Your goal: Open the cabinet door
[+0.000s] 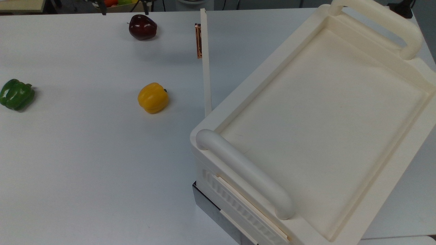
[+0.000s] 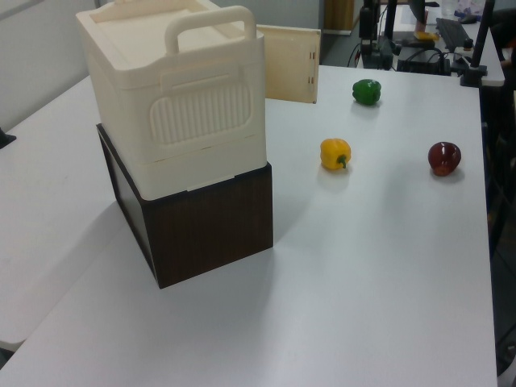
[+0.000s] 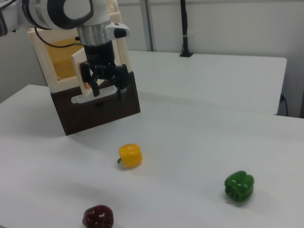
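The cabinet (image 1: 323,112) is a large cream box with two bar handles, standing on a dark brown base (image 2: 210,218). Its door (image 1: 205,68) stands swung out from the side, a thin cream panel with a copper strip (image 1: 198,41) near its free edge. In the left view the door (image 2: 288,64) shows its inner face. My gripper (image 3: 107,92) hangs open in the right view, in front of the door (image 3: 77,66), with nothing between its fingers. It is clear of the door's edge.
A yellow pepper (image 1: 153,97) lies on the white table near the door. A dark red apple (image 1: 142,27) sits at the top view's back, and a green pepper (image 1: 16,94) at the top view's far left. Cables and equipment crowd the table's far end (image 2: 419,40).
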Robot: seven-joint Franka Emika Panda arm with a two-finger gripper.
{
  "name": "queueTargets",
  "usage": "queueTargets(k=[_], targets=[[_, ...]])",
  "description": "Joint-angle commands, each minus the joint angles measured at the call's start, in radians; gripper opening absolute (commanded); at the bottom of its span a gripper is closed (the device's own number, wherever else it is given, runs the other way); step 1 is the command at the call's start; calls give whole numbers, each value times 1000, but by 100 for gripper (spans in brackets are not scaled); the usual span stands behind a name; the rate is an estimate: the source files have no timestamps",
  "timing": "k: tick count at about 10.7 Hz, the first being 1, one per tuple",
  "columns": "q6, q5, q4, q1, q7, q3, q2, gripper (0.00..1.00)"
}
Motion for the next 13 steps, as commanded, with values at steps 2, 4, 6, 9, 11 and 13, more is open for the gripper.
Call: queueTargets(k=[2,4,6,9,11,13], targets=[[-7,-13,-52,-48,156,0,-42,100],[-1,-13,-54,-53,154,-2,-44,100],[-1,-11,-67,-54,150,-2,-50,100],[-3,-9,-81,-54,151,-2,-62,100],[-1,-6,-81,-56,153,-3,-70,100],[-6,-3,-87,-62,153,-3,-81,100]])
